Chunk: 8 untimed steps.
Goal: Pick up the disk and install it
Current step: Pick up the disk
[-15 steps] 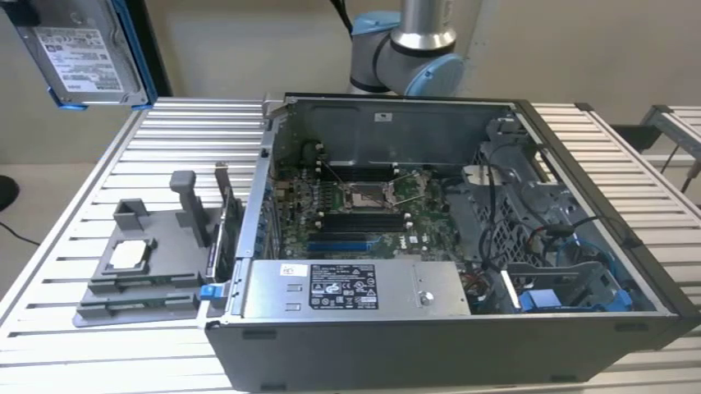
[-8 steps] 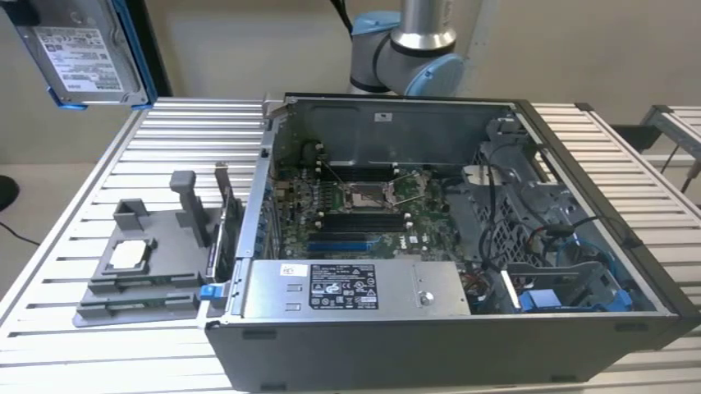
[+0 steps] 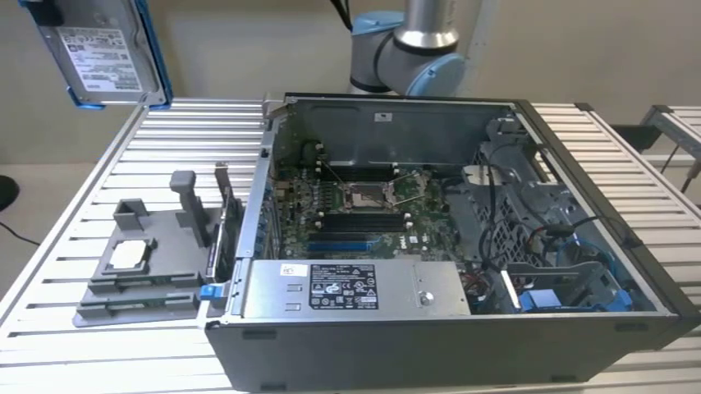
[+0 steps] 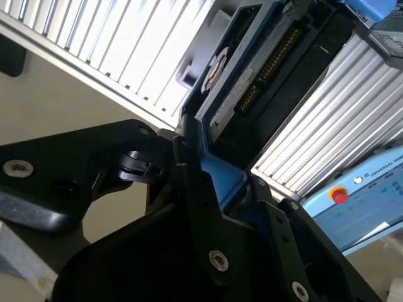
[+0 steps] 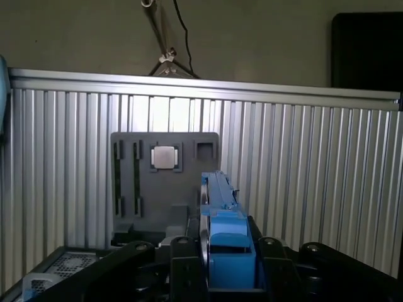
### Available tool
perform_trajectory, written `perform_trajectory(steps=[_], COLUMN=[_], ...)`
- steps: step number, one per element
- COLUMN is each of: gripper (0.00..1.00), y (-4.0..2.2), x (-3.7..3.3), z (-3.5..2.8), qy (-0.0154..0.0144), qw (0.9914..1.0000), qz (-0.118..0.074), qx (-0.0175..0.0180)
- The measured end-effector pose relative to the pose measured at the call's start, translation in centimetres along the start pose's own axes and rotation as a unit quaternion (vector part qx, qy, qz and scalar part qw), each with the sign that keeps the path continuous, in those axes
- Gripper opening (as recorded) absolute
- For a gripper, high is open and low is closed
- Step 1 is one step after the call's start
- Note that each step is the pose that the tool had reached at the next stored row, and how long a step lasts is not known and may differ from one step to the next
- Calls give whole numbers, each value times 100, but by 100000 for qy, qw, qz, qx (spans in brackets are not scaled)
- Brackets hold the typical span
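The slatted metal desk (image 3: 77, 345) carries an open computer case (image 3: 438, 357). Just beside the case, toward the exterior view's left, stands a grey holder (image 3: 131, 308). The arm (image 3: 422, 41) rises behind the case. The disk (image 3: 110, 53) hangs high above the desk's far corner at the exterior view's left, upright and well apart from everything below. In both wrist views the pincer (image 5: 227, 261) is clamped on the disk's blue frame (image 5: 223, 217), with black fingers (image 5: 182, 255) pressed to either side. A small silver chip (image 3: 130, 253) sits in the holder.

The grip takes only the frame's narrow edge, so in my judgement the flat body could swing or slip under a quick turn. A tilted disk would likely catch on the case rim or snag the black cables (image 3: 493, 193) inside.

Above the desk there is plenty of open room. Inside the case it is tight: the board fills the middle and the grey box (image 3: 350, 287) sits along the near wall. What looks like the drive bay, with blue tabs (image 3: 537, 300), is at the exterior view's right, hemmed in by walls and wiring.
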<state>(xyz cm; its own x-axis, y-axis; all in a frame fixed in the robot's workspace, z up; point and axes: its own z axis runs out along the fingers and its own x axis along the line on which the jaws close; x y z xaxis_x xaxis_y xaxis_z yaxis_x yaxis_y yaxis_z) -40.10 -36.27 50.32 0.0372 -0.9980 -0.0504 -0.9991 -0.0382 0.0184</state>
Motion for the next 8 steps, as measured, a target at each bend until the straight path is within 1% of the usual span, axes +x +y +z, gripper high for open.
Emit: perform_trajectory(steps=[5, 8], gripper=[0, 0], y=[-229, -347], x=[26, 54], z=[-17, -27], qy=[-27, -47], qw=[99997, 99993], qz=[36, 55], qx=[-732, -1208])
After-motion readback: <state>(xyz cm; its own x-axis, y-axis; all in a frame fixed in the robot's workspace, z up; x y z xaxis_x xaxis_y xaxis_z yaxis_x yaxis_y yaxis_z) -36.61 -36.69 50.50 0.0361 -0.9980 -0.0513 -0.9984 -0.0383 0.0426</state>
